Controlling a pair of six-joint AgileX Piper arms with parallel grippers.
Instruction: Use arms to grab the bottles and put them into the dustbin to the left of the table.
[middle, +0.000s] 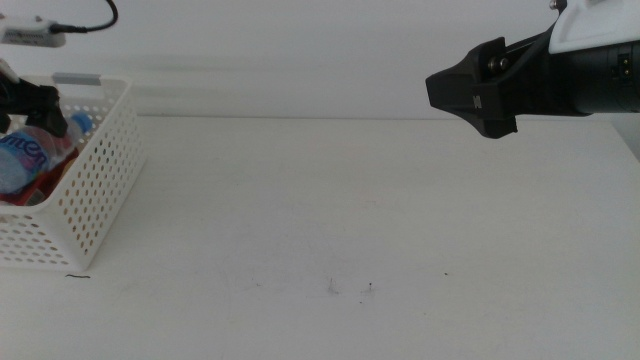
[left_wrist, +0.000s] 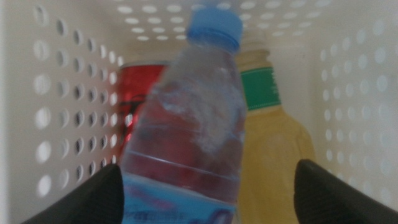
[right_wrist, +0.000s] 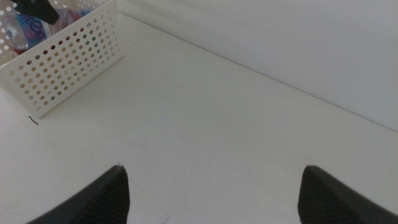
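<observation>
White dustbin sits at table far left w/ water bottle, red can & juice bottle inside. Left gripper spread wide round water bottle, not pinching. Right gripper hovers high at right, jaws apart, empty.

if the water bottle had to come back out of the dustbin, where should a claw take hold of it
Grip the water bottle at its narrow shoulder under the blue cap, coming down through the dustbin's open top. It lies on the red can and yellow juice bottle, walls close either side, left claw open around it.
</observation>
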